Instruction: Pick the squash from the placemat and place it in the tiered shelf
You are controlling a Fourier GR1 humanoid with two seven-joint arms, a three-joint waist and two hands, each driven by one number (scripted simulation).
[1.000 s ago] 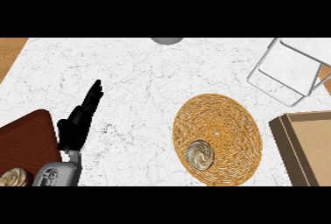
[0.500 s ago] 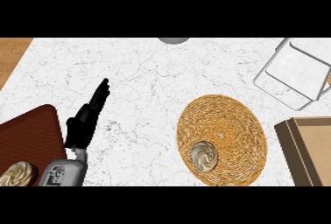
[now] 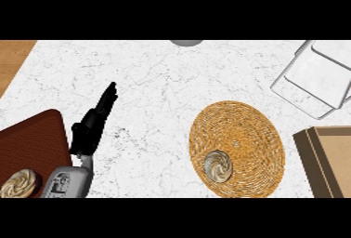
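While unlabelled, squash (image 3: 218, 166) on woven placemat (image 3: 236, 147).

Left hand (image 3: 93, 125): shifted right and slightly up, fingers straight. Woven placemat (image 3: 237, 146), squash (image 3: 218, 166), wire tiered shelf (image 3: 316, 76), brown box (image 3: 328, 160): all displaced rightward in view. Round item (image 3: 19, 183) on dark mat (image 3: 31, 148): more exposed

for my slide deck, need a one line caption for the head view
Squash rests on the woven placemat; left hand open over the counter, tiered shelf at upper right.
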